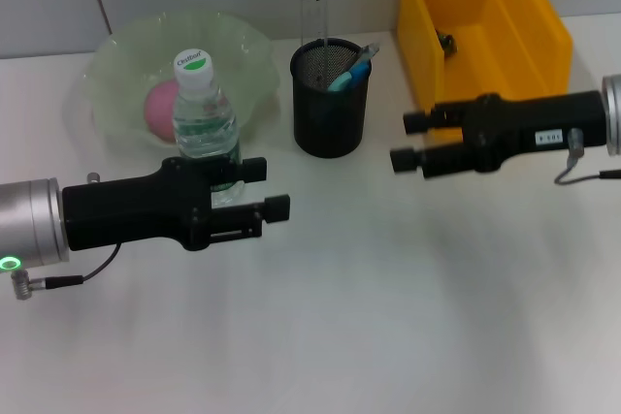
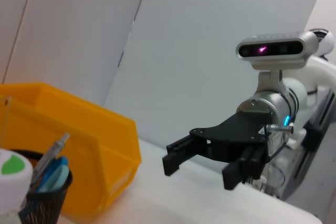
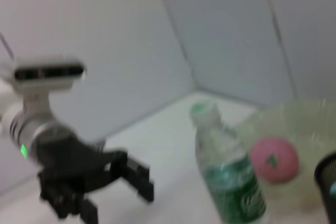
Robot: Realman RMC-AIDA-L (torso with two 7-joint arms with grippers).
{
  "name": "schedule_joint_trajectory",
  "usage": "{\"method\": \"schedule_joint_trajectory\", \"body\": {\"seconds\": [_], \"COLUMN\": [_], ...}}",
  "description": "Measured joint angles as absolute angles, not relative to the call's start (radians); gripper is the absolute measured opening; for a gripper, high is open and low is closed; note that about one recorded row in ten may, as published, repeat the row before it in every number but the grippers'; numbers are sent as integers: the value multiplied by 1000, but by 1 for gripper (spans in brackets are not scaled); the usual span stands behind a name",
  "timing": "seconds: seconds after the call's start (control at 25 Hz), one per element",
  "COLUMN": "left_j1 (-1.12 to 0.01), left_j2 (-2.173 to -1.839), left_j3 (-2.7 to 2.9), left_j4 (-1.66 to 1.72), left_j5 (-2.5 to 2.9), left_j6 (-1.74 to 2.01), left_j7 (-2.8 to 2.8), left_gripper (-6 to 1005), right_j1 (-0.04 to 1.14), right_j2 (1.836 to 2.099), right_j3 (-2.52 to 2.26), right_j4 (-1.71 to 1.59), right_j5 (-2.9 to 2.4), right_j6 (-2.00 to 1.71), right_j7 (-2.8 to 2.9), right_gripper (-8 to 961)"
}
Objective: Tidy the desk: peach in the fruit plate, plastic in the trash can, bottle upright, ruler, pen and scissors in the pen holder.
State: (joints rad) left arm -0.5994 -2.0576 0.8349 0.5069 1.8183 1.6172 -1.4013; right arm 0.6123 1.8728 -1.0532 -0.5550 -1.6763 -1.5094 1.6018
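on the white desk point(image 1: 388, 317) the job looks nearly finished: bottle point(image 1: 206, 128) upright just beyond the spread left gripper point(image 1: 262, 189), peach point(image 1: 162, 109) in the fruit plate point(image 1: 126, 55), pen holder point(image 1: 330, 99) filled beside the spread, empty right gripper point(image 1: 409, 141)

A white table point(image 1: 388, 317) carries four things. The green plate point(image 1: 116, 113) stands at the back left, with the upright bottle point(image 1: 206, 123) just in front of it. The black mesh holder point(image 1: 330, 99) is mid-back, and the yellow bin point(image 1: 485, 26) back right.
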Motion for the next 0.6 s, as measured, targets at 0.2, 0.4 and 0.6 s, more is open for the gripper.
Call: {"method": "schedule_joint_trajectory", "body": {"seconds": [0.2,0.4,0.6], "left_j1": [-605,-614,-604], "left_j2": [-2056,-2054,-2052], "left_j3": [835,838,838], "left_j4": [507,506,509], "left_j5": [1833,1913,1969], "left_j6": [1614,1585,1591], "left_j7": [-1401,-1402,-1394], "left_gripper": [778,789,805], "right_j1": [640,647,635], "right_j2": [1872,1879,1879], "right_j3": [-1054,-1051,-1039], "right_j4": [-546,-545,-549], "right_j5": [-1758,-1846,-1866], "right_j6": [-1540,-1533,-1536], "right_j7": [1618,1633,1630], "right_gripper": [811,811,811]}}
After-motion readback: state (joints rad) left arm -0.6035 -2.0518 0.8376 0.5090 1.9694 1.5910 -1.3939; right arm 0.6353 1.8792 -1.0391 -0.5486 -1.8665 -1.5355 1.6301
